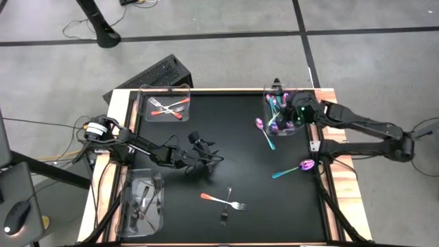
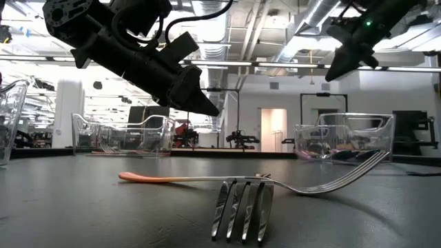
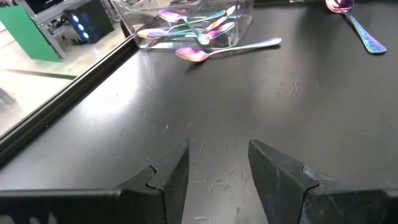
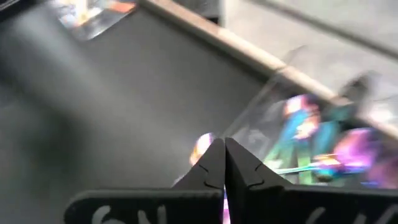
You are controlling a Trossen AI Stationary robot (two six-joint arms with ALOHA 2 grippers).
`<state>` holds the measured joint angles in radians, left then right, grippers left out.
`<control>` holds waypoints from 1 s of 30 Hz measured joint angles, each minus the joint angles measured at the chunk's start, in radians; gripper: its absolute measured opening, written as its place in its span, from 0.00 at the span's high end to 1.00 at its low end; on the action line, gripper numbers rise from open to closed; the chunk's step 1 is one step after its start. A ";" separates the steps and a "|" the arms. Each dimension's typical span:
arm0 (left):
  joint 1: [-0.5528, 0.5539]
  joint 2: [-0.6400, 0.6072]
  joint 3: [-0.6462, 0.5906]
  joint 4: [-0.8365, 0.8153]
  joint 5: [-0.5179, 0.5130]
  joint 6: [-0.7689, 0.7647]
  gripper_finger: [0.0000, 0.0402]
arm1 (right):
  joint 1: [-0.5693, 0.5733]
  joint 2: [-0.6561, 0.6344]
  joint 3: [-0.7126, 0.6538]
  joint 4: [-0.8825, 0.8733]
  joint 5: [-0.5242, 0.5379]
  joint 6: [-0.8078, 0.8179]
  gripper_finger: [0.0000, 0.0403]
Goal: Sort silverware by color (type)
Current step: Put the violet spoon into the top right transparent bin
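Silverware: sorted in three bins, strays on black table (image 1: 226, 158) | iridescent bin (image 1: 282, 116) under right gripper (image 1: 296, 115), fingers pinched, nothing visibly held | left gripper (image 1: 200, 147) mid-table, jaws apart, empty | orange-handled fork (image 1: 223, 200) nearest: descend square, pinch handle mid-length.

No readable text, label, brand or number shows anywhere (markings on the right wrist are cropped).

Mat centre (image 1: 240, 158) lies bare between the arms. Obstacles: orange-handled fork (image 1: 223, 200) and dark fork (image 1: 226, 206) near front edge, iridescent spoon (image 1: 295, 169) right, clear bins (image 1: 164, 103) at corners.
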<state>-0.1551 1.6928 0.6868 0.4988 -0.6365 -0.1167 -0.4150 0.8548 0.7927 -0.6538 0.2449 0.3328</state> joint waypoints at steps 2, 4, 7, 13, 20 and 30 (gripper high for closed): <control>0.004 0.000 0.000 0.000 -0.001 0.004 0.61 | 0.020 0.029 -0.030 0.035 -0.047 0.012 0.93; 0.011 0.000 0.000 0.000 0.002 0.006 0.61 | 0.046 0.079 -0.054 0.056 -0.061 0.019 0.89; 0.019 0.000 0.000 -0.001 0.002 0.001 0.61 | 0.089 0.163 -0.064 0.128 -0.061 0.018 0.84; 0.017 0.000 0.000 -0.018 0.030 -0.012 0.61 | 0.151 0.342 -0.065 0.284 -0.009 -0.016 0.75; 0.018 0.000 0.000 -0.018 0.029 -0.029 0.61 | 0.128 0.516 -0.042 0.266 0.065 -0.047 0.65; 0.018 0.000 0.000 -0.023 0.029 -0.026 0.61 | 0.124 0.701 0.004 0.114 0.069 -0.045 0.66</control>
<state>-0.1371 1.6928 0.6868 0.4754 -0.6079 -0.1425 -0.2910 1.5554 0.7968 -0.5393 0.3138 0.2873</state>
